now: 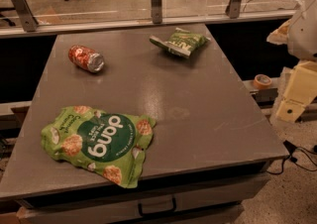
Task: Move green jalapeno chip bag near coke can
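Observation:
The green jalapeno chip bag (179, 42) is a small crinkled dark-green bag that lies flat at the far right of the grey table (198, 114). The coke can (86, 58) is red with a silver end. It lies on its side at the far left of the table, well apart from the bag. My gripper (290, 109) hangs on the pale arm at the right edge of the view, beside the table and off it. It is below and to the right of the bag and touches nothing on the table.
A large bright-green "dang" bag (99, 141) lies at the front left, partly over the table's front edge. A glass barrier with metal posts (156, 0) runs behind the table. A roll of tape (262, 80) sits on a ledge at the right.

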Controlling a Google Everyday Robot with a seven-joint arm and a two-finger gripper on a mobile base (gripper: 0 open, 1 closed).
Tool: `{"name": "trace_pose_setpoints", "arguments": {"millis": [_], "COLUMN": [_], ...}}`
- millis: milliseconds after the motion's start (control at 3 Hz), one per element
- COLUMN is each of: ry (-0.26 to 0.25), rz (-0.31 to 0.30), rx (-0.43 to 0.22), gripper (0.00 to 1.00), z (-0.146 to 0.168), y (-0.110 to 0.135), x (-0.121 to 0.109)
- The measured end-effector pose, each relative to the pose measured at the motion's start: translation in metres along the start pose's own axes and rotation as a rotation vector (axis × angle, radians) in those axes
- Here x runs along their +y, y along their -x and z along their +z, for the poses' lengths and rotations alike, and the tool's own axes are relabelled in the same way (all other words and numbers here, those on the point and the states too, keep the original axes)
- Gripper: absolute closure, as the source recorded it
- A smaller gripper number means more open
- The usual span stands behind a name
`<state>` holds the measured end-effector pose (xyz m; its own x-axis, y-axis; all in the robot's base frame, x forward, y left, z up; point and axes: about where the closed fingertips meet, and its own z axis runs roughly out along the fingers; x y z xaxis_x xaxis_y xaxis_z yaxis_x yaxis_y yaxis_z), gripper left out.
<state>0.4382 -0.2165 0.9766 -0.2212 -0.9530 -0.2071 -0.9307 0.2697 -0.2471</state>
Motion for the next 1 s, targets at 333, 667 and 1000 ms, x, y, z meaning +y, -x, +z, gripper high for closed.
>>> {"name": "trace_pose_setpoints", "arguments": {"millis": [333,667,1000], "ry": [0.000,-0.017,-0.052], "rz": [0.000,0.003,-0.025], "rx": [0.000,-0.080,-0.188], "gripper": [0.00,0.00,0.00], "z": [0.000,0.028,0.067], "y": [0.000,0.005,0.019], "x": [0.000,-0.032,-0.084]}}
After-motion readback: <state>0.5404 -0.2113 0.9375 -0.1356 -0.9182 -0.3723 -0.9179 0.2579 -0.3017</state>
